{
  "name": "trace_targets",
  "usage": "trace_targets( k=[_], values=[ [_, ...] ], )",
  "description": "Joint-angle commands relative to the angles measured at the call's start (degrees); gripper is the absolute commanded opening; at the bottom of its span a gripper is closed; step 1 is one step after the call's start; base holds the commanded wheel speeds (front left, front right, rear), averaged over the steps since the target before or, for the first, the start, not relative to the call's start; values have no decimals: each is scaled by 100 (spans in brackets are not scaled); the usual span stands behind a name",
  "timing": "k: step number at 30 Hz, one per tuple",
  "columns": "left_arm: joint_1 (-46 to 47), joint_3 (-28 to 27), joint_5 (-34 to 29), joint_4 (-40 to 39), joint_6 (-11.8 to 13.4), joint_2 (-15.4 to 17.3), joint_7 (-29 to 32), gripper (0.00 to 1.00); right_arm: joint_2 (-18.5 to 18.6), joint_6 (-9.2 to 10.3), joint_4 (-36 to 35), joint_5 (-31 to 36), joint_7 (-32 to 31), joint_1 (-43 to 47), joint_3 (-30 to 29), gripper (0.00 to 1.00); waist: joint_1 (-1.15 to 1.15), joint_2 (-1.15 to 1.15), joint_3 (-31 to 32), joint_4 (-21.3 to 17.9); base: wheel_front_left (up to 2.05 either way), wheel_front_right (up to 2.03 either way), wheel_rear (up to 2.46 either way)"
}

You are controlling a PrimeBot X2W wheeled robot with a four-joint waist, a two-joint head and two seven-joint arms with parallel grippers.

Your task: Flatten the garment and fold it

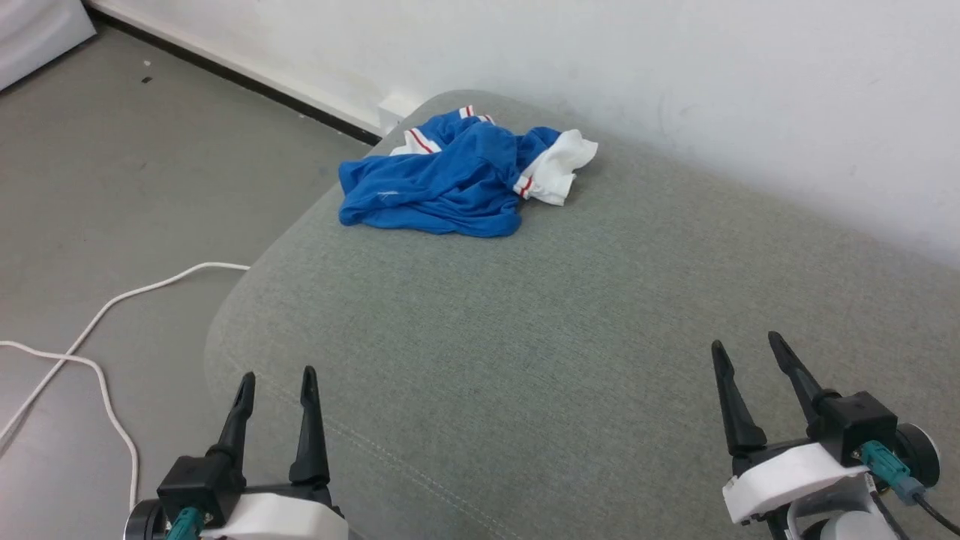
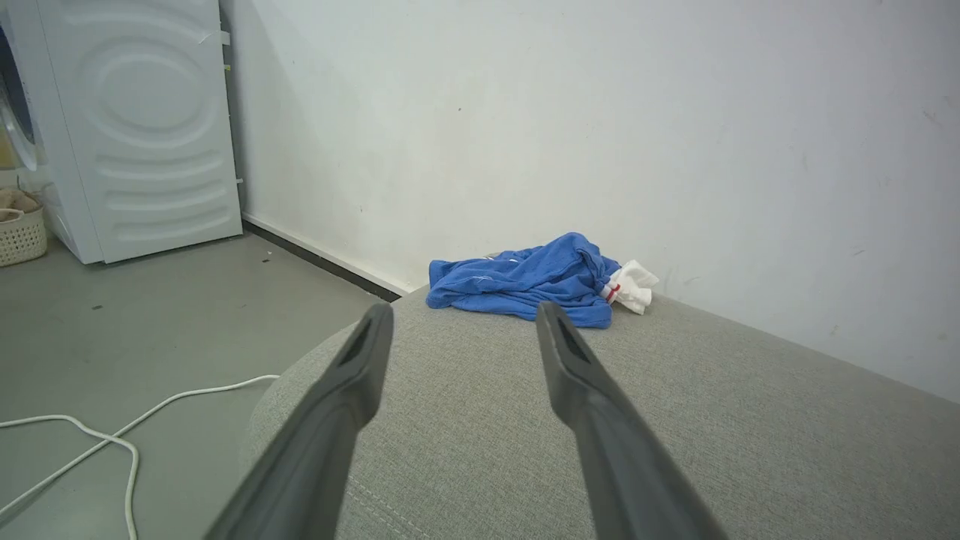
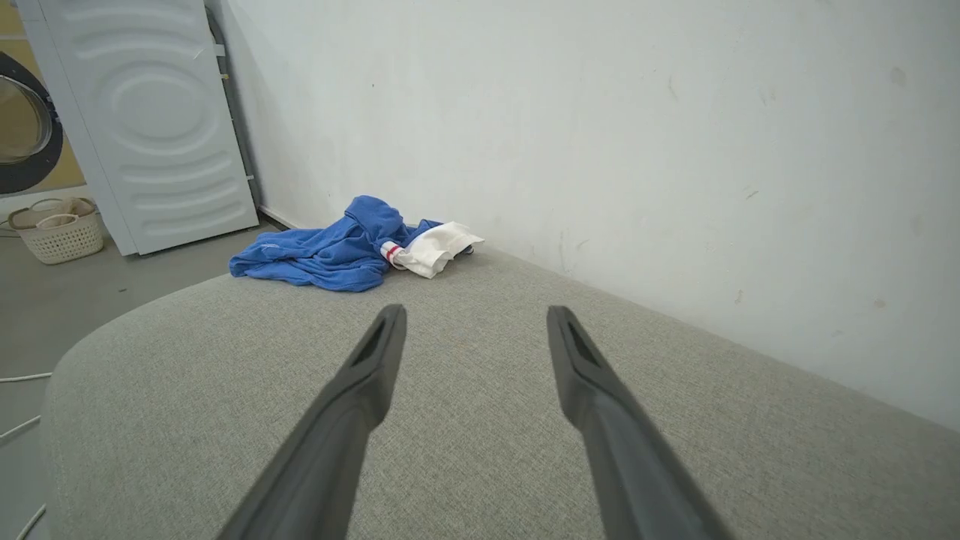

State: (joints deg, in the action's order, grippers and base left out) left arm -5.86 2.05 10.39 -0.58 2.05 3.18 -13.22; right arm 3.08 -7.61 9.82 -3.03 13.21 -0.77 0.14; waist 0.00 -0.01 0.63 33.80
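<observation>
Blue garment (image 1: 442,187) is bunched at upper centre. Opposite edges should get grabbed by left tool (image 1: 277,375) and right tool (image 1: 746,342), both spread, empty.

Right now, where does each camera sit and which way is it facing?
Head: high on the robot, looking down the cushion at the shirt; left pincer and right pincer show, open.
Left wrist: on the left arm, facing shirt and wall past its fingers.
Right wrist: on the right arm, same aim, its fingers below.
Shared: both wrists see the washer.
</observation>
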Motion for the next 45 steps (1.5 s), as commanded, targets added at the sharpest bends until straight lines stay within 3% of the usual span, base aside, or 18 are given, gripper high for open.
trace_targets(
  k=[1,11,22,29,37,45],
  values=[
    [-79,11,55,24,-38,-28,-67,100,-18,11,29,-31,69,-74,-13,100,0,1,-3,81,0,0,0],
    [-99,2,106,48,-47,-30,-175,100,-20,12,101,-71,176,-96,-57,100,0,1,12,336,0,0,0],
    [-96,20,166,38,-25,-30,-178,100,-21,12,91,-21,179,-123,-75,100,0,1,-57,263,0,0,0],
    [332,-16,554,-105,-252,-11,-161,100,-21,12,34,46,179,-105,-160,100,0,1,-129,235,0,0,0],
    [1974,-86,512,-982,-216,470,1182,100,-21,12,-485,352,-156,-310,-212,100,0,1,-639,30,0,0,0],
    [3768,-337,711,-582,-249,946,2181,100,87,12,-1501,593,-782,-646,22,100,0,1,-1530,-462,0,0,0]
  ],
)
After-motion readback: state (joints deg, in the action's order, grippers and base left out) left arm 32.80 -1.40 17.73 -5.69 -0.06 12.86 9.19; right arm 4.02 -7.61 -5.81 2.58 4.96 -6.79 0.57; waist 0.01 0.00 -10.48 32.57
